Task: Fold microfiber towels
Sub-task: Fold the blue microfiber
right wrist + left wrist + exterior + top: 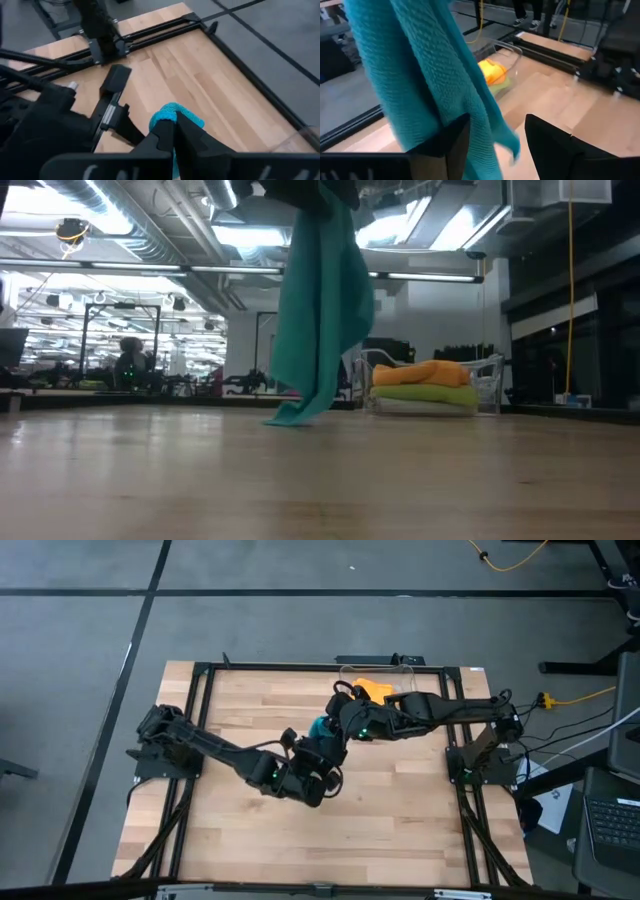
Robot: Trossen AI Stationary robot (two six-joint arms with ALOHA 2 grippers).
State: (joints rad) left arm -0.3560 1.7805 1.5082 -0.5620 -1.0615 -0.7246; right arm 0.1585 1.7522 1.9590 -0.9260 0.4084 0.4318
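The teal towel [425, 80] pinched in the right gripper [172, 131] is soft cloth with a rough, waffle-like knit and a matt face. Below the gripper, the surface [400, 810] is pale wood in planks, smooth with a faint sheen. Beyond it, the bin [487, 385] looks like clear glossy plastic, holding orange [425, 372] and green [425, 395] cloths, apparently the same matt fabric.

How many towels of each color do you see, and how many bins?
Teal towel, hanging from the right gripper: 1
Orange towel, in the bin: 1
Lime green towel, under the orange one: 1
Clear plastic bin: 1
Total: 3 towels and 1 bin, 4 things. No grey towel shows.
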